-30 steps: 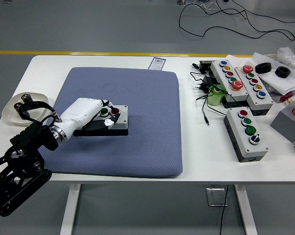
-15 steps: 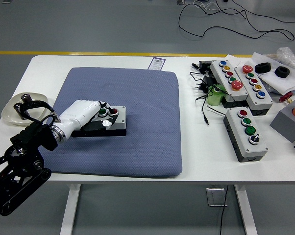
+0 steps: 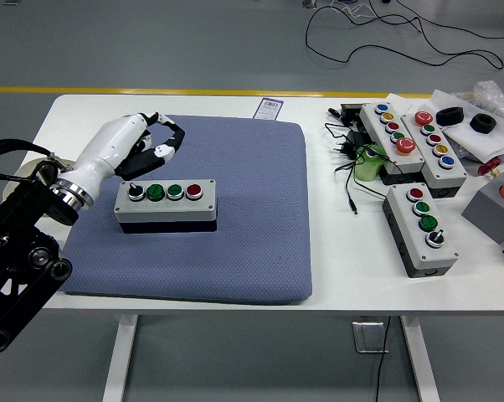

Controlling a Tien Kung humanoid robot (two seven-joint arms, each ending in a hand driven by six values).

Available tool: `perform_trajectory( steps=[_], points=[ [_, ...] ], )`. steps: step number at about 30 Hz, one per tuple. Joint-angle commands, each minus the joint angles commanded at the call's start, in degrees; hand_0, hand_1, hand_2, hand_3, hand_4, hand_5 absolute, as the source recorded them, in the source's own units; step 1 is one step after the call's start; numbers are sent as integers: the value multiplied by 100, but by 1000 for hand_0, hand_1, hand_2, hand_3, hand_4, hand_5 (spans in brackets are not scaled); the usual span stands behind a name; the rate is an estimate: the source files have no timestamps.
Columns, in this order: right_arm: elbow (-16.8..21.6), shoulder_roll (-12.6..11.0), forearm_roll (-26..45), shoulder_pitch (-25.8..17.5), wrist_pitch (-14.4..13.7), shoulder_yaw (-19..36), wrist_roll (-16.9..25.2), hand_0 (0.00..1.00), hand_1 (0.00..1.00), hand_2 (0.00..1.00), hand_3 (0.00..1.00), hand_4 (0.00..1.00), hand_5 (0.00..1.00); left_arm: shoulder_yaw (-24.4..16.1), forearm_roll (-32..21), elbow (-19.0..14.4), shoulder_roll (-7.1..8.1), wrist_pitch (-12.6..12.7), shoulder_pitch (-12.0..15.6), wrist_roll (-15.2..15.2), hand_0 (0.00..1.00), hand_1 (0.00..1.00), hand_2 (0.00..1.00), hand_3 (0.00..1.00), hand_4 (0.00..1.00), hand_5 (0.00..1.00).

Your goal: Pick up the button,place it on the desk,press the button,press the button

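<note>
Now you are raising the left robot hand (image 3: 148, 142), fingers loosely curled and empty, just behind the button box (image 3: 165, 204) sitting on the blue mat (image 3: 252, 209), moving it up and away from the box.

One high head view looks forward and down over the white table (image 3: 336, 276).
</note>
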Motion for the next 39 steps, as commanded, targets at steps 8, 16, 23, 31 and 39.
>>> perform_trajectory(
  steps=[8, 16, 23, 31, 39],
  points=[
    [0, -5, 11, -14, -7, -5, 3, 683, 687, 717, 604, 452, 294, -751, -1676, 308, -59, 913, 264, -268, 674, 794, 829, 867, 598, 998],
    [0, 1, -46, -26, -4, 2, -17, 683, 688, 716, 604, 452, 294, -1258, -3576, 738, -214, 304, 500, -648, 817, 877, 937, 869, 592, 998],
    [0, 11, -101, -58, 3, 22, -26, 682, 687, 716, 604, 452, 294, -1590, -5225, 742, -388, -329, 793, -623, 833, 879, 930, 862, 594, 998],
    [0, 10, -75, -44, 12, 10, 2, 682, 687, 716, 604, 452, 294, -1758, -5352, 674, -460, -426, 891, -685, 831, 876, 930, 869, 595, 998],
    [0, 11, -121, 16, 18, 18, -7, 681, 686, 716, 605, 452, 294, -1768, -5194, 582, -518, -448, 935, -712, 837, 878, 929, 883, 594, 998]
  ],
)
